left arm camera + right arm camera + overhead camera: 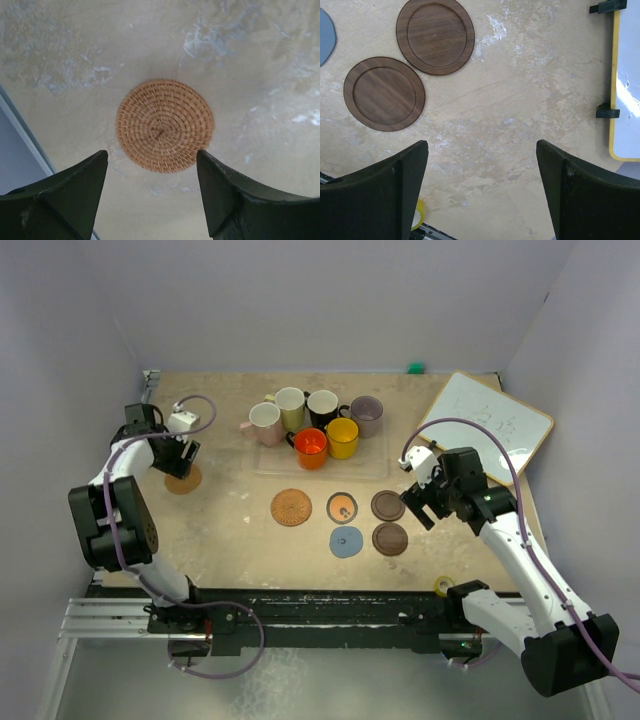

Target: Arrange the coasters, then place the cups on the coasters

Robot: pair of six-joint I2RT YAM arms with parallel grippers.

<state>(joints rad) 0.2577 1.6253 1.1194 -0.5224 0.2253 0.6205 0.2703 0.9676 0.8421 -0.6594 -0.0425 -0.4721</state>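
- Look near the left edge of the table for the stray woven coaster: flat, alone, well apart from the other five coasters.
- Grouped at mid-table: a second woven coaster, the grey-rimmed coaster, the blue-grey coaster, the far dark brown coaster and the near dark brown coaster.
- Hanging right over the stray disc: the left gripper. From its wrist camera, seen lying just ahead of the fingertips and centred between them.
- Round, so no long axis to line up with; any approach angle serves equally.
- Far closer to the left arm than to the right. Over bare table toward the right edge, just beside the two dark brown discs: the right gripper.
- Left gripper: spread wide, nothing between the fingers, no contact with the disc visible; height above it hard to judge.
- Right gripper: likewise spread, gripping nothing.
- Bunched toward the far edge, none yet on a coaster: all six cups.
- Probably calls next for a straight descent and a pinch across the rim, then a carry rightward to join the group.
- Likely snag: such a thin disc lying flush on the table, hard to catch by its edge.
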